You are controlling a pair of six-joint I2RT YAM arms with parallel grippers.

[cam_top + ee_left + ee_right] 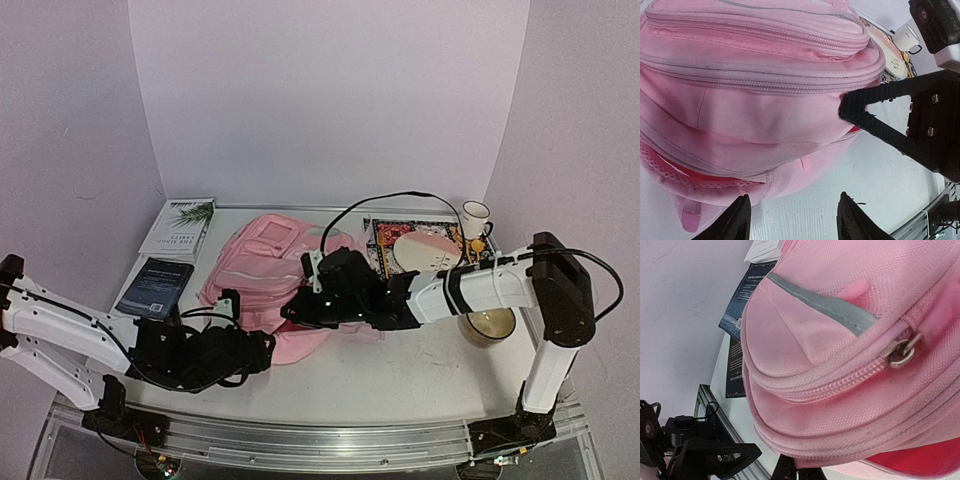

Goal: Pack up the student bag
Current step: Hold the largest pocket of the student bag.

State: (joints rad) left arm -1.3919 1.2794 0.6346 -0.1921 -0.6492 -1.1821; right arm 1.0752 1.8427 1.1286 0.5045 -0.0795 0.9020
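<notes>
The student bag (262,272), a soft pink backpack, lies in the middle of the table. It fills the left wrist view (755,85) and the right wrist view (840,340), where a metal zip pull (902,351) shows. My right gripper (296,308) reaches in from the right and is shut on the bag's lower fabric edge (799,474). My left gripper (268,352) sits at the bag's near edge. It is open (795,220), with only bare table between its fingers and the bag's hem just beyond them.
A white book (180,228) and a dark book (155,285) lie left of the bag. Behind the right arm are a patterned book with a pale plate (425,250) and a white mug (476,218); a bowl (488,326) is in front of it. Walls enclose the table.
</notes>
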